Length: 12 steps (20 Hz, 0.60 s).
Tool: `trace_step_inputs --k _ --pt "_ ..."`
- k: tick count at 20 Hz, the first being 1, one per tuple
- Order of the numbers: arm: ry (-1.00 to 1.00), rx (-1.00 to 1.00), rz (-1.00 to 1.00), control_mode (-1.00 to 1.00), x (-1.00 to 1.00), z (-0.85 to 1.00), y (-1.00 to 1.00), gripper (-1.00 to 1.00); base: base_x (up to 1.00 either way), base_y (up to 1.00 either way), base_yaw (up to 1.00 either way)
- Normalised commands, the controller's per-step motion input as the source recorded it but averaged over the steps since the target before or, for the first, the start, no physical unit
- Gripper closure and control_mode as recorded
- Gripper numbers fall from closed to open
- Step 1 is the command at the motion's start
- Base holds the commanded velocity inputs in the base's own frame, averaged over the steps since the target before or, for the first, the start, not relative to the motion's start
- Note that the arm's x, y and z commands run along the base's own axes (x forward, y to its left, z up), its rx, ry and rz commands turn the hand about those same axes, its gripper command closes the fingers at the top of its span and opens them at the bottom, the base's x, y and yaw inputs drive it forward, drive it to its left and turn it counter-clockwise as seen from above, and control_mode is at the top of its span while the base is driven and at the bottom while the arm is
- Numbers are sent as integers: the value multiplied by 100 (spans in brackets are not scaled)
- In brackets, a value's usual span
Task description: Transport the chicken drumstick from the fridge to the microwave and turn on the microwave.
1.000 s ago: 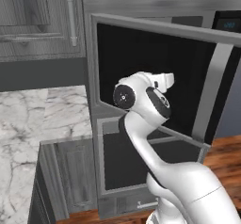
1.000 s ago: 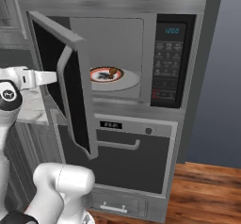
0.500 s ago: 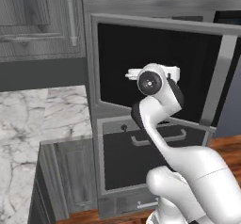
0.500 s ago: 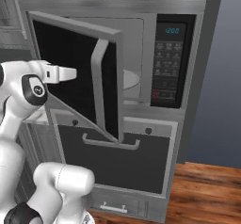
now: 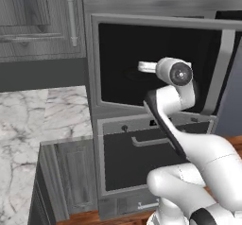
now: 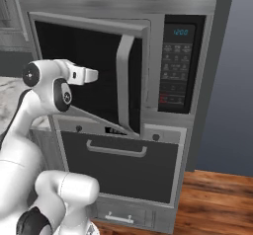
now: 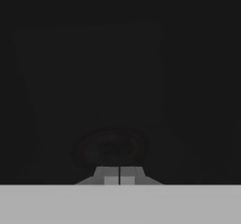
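**Robot arm: pose and gripper state**

- Arm: white Franka Panda with dark joints. Rises from the lower right of the left base view and the lower left of the right base view.
- Lower links: bulky white segments near the base, folded forward and upward.
- Elbow and forearm: forearm slants up to a rounded wrist housing with a dark circular joint cap facing each base camera.
- Hand: extends roughly level from the wrist, pointing forward and away from the base.
- Gripper (image 7: 119,177): two fingertips (image 7: 111,179) pressed together, only a thin seam between them; jaws closed, nothing held.
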Motion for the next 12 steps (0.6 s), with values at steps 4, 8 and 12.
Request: trace_step_inputs --k 4,8,12 --pt "0 15 14 -100 12 11 -31 100 0 0 0" --pt "0 13 12 -100 15 12 -25 100 0 0 0" --pt "0 10 11 -100 22 6 -14 100 0 0 0"
